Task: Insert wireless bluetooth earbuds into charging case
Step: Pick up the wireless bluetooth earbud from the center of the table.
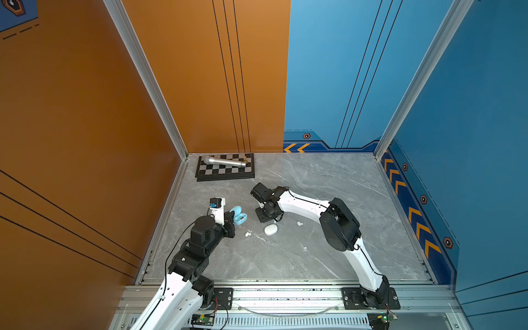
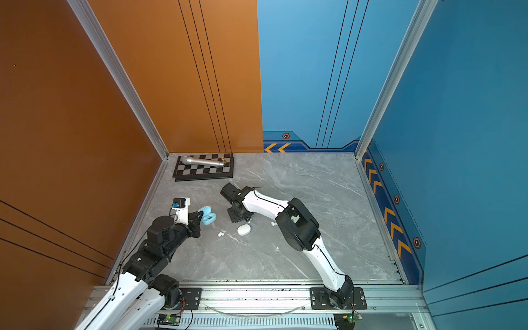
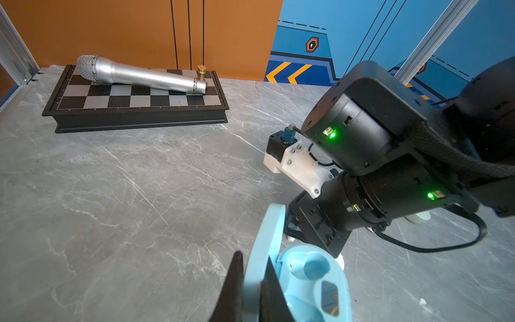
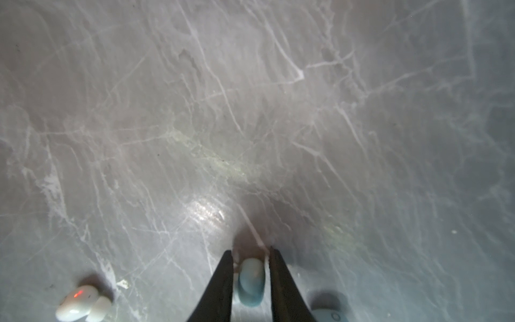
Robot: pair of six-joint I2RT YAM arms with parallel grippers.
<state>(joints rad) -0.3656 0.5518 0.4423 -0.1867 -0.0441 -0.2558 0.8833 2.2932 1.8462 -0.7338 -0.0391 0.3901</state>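
The left gripper is clamped shut on the raised lid of the open pale blue charging case, near the bench's left edge. Mid-bench, the right gripper straddles a pale blue earbud, jaws nearly closed; whether they pinch it is unclear. A white case lies just beside it; a loose earbud lies on the marble further right.

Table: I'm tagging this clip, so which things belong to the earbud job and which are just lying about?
Job: blue charging case in the left pincer; pale blue earbud at the right pincer; loose earbuds; white case.
Lying about: microphone; chessboard; brass piece.
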